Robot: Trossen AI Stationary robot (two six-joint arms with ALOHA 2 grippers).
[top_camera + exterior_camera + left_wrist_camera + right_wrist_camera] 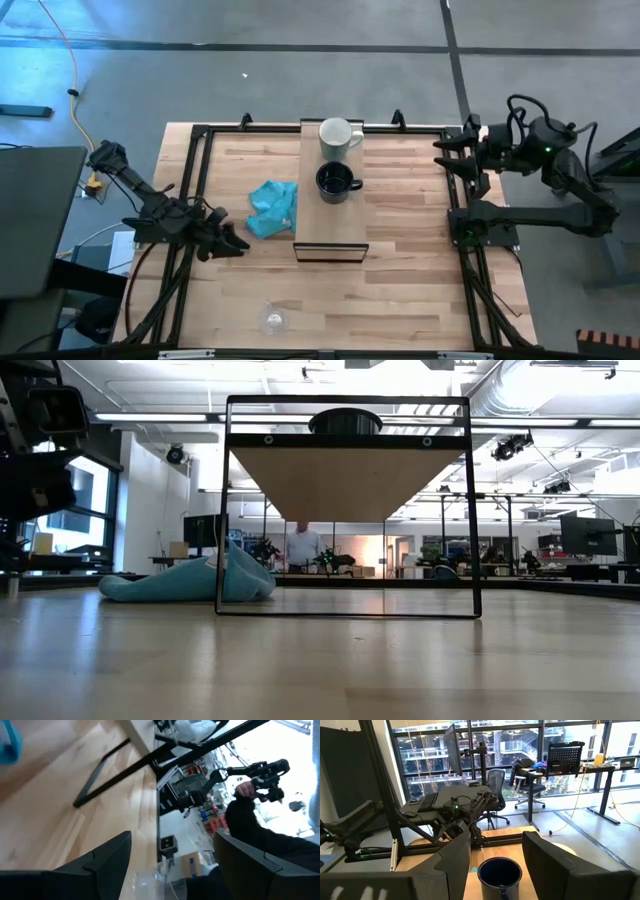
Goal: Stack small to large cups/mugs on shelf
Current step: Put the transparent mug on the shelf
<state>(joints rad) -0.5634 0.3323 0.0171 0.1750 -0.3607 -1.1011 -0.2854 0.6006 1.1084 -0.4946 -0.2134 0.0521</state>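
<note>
The light wood shelf [330,215] stands on its black frame in the table's middle. A white mug [338,135] stands on its far end and a black mug [335,182] on its middle; from the low view only the black mug's top [345,422] shows above the plank. A small clear glass cup [272,320] stands on the table by the near edge. My left gripper [238,246] is low at the table's left and open, and the glass cup [152,882] shows beyond its fingers. My right gripper [445,150] is raised at the far right, open, facing the black mug [499,872].
A teal cloth [273,208] lies crumpled on the table just left of the shelf, close to my left gripper. Black frame rails [195,180] run along the table's edges. Bare wood [410,260] lies right of the shelf and in front of it.
</note>
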